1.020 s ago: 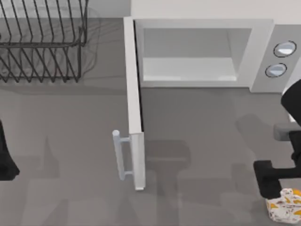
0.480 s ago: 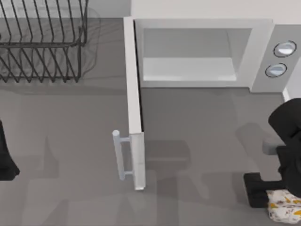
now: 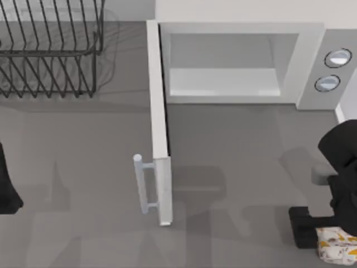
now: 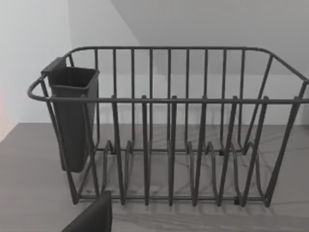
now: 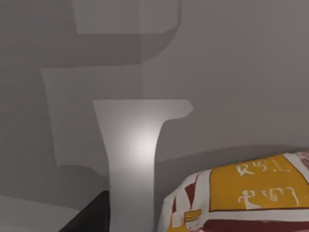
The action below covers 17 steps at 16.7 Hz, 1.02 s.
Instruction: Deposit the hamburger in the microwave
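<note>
Top view: the microwave point(image 3: 240, 61) stands at the back of the desk point(image 3: 83, 184) with its door point(image 3: 159, 123) swung wide open. The hamburger point(image 3: 336, 249) lies on the desk at the front right corner, well apart from the microwave. The right gripper point(image 3: 321, 237) is directly over it, one dark finger point(image 3: 304, 226) just left of the wrapper; whether it grips cannot be told. The left arm point(image 3: 6, 184) is parked at the left edge, near a dish rack point(image 3: 50, 50).

Left wrist view: the dish rack point(image 4: 169, 130), carrying a dark cup point(image 4: 72, 116).

Right wrist view: the hamburger point(image 5: 241, 193) lies close below on the desk.
</note>
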{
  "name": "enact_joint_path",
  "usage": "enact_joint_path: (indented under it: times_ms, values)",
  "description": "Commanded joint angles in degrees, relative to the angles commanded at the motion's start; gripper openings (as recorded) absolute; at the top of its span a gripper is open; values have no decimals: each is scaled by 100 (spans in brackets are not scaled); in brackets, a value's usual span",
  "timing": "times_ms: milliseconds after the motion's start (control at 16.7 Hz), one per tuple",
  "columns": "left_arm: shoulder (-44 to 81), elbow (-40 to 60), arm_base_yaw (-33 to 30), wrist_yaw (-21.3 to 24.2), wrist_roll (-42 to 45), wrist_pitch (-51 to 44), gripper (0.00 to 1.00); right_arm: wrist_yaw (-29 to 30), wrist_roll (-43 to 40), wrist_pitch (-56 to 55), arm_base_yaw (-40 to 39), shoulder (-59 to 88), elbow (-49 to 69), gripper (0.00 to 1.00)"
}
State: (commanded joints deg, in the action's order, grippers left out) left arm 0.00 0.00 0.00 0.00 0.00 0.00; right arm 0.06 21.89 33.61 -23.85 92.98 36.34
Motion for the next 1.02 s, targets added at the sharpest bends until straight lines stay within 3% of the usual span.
enact_joint_path:
  times_ms: [780,1020]
  values:
    - [0,0,0,0,0,0,100,0,0,0,0,0,0,2]
    - [0,0,0,0,0,0,100,0,0,0,0,0,0,0]
